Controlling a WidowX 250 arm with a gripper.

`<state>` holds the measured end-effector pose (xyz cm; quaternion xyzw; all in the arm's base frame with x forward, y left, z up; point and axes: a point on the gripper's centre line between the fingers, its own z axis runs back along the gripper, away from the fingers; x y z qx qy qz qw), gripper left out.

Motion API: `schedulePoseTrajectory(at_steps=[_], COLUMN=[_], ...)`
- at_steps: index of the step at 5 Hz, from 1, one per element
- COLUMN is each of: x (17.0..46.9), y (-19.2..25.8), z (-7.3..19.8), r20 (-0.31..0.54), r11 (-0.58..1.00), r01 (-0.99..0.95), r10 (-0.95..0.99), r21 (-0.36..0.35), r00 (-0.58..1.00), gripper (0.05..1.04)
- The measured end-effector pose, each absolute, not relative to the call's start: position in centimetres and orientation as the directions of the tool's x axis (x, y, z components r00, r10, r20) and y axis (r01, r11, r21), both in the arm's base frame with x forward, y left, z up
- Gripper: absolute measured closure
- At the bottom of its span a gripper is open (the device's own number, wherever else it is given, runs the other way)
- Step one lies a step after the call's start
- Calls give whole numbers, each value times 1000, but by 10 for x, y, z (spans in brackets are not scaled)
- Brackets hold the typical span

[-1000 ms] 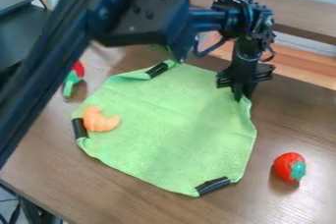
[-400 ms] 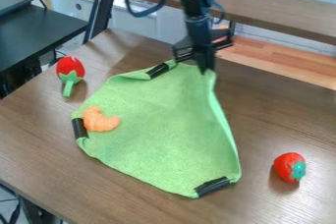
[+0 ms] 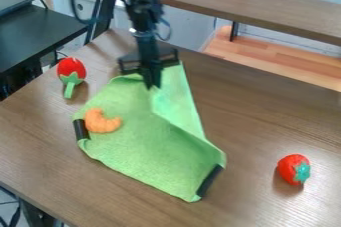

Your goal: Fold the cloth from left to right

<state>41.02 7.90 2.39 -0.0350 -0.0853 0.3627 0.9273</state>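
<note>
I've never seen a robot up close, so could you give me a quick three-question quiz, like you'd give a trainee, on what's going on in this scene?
1. Multiple choice: what lies on the green cloth?
a) a cup
b) a curved orange toy
c) a spoon

2. True or false: the gripper is nearer the cloth's top end in the picture than its bottom end.

3. Fill in the number: ____ red-and-green toys lie on the table, off the cloth.

Key: 1. b; 2. true; 3. two
</note>
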Motion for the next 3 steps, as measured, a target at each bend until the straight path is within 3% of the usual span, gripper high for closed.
schedulePoseTrajectory(at_steps=[2, 3], x=[365, 345], y=[133, 151], z=[76, 79], r20=[114, 84], r11=[701, 670], r01=[-680, -711], r10=[709, 738], r21=[-215, -214], r00=[696, 669], gripper=[1029, 1029])
